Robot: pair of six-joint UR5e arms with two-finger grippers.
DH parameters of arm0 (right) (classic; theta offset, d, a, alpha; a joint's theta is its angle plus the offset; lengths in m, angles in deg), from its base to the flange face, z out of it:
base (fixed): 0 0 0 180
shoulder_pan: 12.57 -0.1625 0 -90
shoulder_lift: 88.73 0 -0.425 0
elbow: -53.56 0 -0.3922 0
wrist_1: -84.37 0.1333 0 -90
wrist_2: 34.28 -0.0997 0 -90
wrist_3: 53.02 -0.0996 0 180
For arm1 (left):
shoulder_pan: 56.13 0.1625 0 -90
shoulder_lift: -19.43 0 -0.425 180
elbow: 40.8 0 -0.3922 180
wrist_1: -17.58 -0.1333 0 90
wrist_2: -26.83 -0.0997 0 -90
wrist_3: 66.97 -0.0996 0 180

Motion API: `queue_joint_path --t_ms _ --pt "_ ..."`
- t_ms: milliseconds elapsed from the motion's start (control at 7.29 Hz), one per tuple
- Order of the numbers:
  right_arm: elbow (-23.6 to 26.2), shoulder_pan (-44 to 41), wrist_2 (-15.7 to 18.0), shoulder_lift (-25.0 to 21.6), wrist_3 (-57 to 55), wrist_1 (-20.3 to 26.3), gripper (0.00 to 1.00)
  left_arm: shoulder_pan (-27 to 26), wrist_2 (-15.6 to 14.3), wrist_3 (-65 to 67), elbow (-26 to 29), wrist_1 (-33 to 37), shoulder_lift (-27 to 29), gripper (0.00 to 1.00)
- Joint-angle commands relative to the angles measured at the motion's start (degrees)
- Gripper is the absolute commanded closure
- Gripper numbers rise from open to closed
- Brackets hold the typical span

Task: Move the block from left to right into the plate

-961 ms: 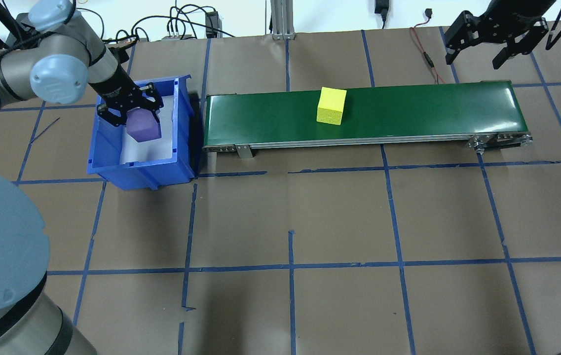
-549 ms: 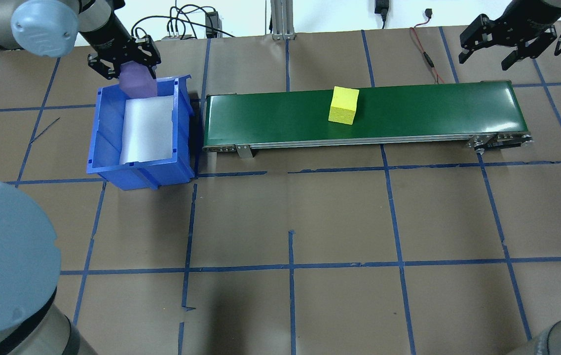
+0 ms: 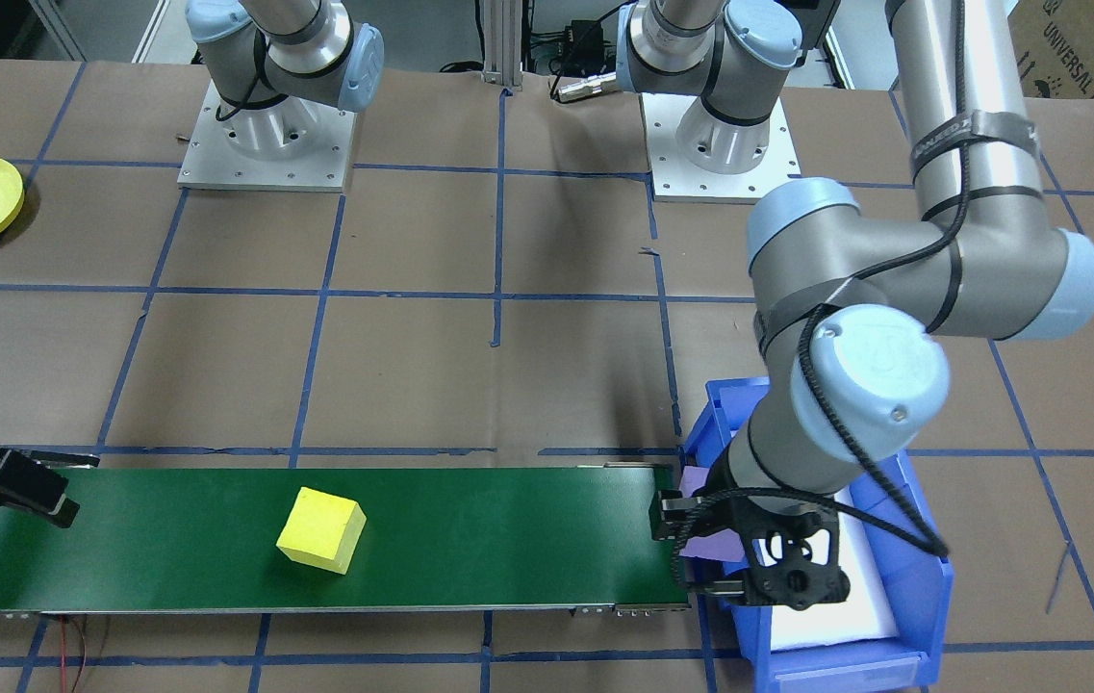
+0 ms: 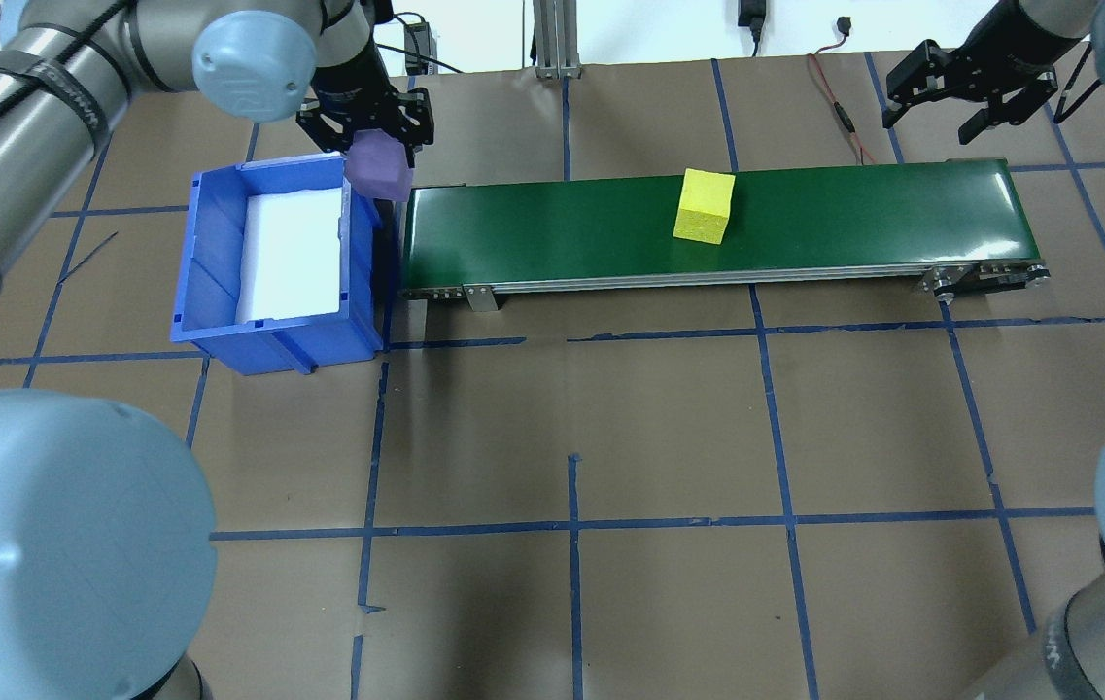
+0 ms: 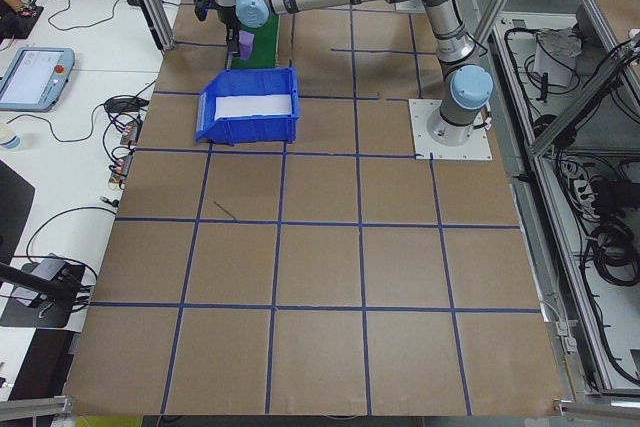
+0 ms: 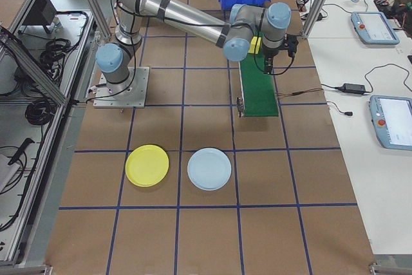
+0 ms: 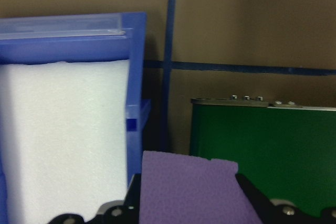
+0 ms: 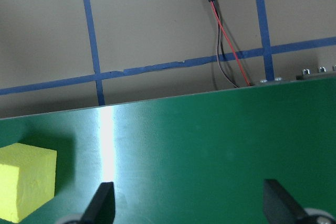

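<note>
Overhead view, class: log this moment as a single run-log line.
left gripper: shut on purple block, between blue bin and green conveyor | right gripper: open | yellow block: mid-conveyor

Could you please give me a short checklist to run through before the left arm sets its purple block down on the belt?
1. Left tool shut on the purple block: ok.
2. Block lifted out of the blue bin: ok.
3. Block over the green belt: not ok, it hangs at the gap between bin and belt end.
4. Near belt end free of blocks: ok, the yellow block sits farther along.
5. Right tool open above the far belt end: ok.
6. Yellow plate empty: ok.
</note>
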Motion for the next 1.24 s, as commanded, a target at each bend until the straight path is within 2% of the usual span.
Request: queue_joint_path --t_ms 0,275,412,549,686,1098 --pt "-0.05 0.21 -2.09 1.84 -0.49 -4.9 0.0 -2.96 -0.06 -0.46 -4.82 -5.47 1.64 0.65" --pt "0.3 0.21 -2.54 1.94 -0.93 -4.93 0.0 -3.05 -0.06 -0.02 -5.82 -7.11 1.64 0.59" --pt "0.39 0.47 -2.37 1.94 -1.11 -4.84 0.0 -3.05 -0.15 0.16 -5.65 -7.46 1.64 0.39" --pt "0.56 0.47 -2.62 2.02 -0.93 -4.93 0.0 -3.05 -0.15 0.33 -5.65 -7.89 1.55 0.39" --pt "-0.3 0.56 -2.71 2.37 -0.85 -4.93 0.0 -3.05 -0.06 0.94 -5.21 -8.25 1.37 0.0" --pt "0.91 0.56 -2.45 2.55 -0.05 -4.93 0.0 -3.31 0.03 3.14 -4.5 -7.64 -0.02 0.0"
